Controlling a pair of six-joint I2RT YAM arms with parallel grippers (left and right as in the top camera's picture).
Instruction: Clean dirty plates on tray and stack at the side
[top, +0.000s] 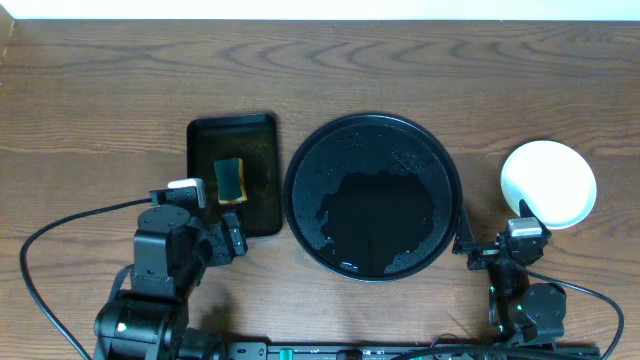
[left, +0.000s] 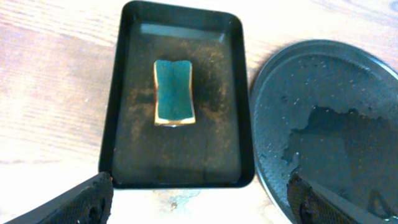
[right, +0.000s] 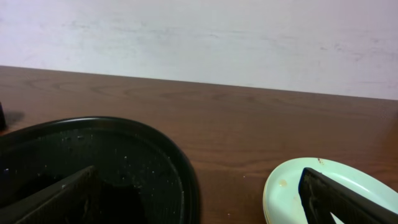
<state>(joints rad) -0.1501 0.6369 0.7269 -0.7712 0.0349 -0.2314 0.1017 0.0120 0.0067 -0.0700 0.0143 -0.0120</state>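
The large round black tray (top: 372, 195) sits mid-table with no plates on it, speckled with crumbs and wet patches; it also shows in the left wrist view (left: 323, 124) and the right wrist view (right: 112, 162). The plates (top: 548, 183) lie stacked on the wood tabletop right of the tray, the top one pale mint-green with small brown spots (right: 323, 190). My left gripper (top: 232, 240) is open and empty by the near edge of the small rectangular tray (left: 198, 202). My right gripper (top: 495, 250) is open and empty, between the round tray and the stack (right: 199, 199).
A smaller rectangular black tray (top: 233, 170) left of the round tray holds a green-and-yellow sponge (top: 232, 180), also in the left wrist view (left: 174, 93). Bare wood-grain tabletop (top: 330, 70) stretches behind. Cables trail from both arm bases at the near edge.
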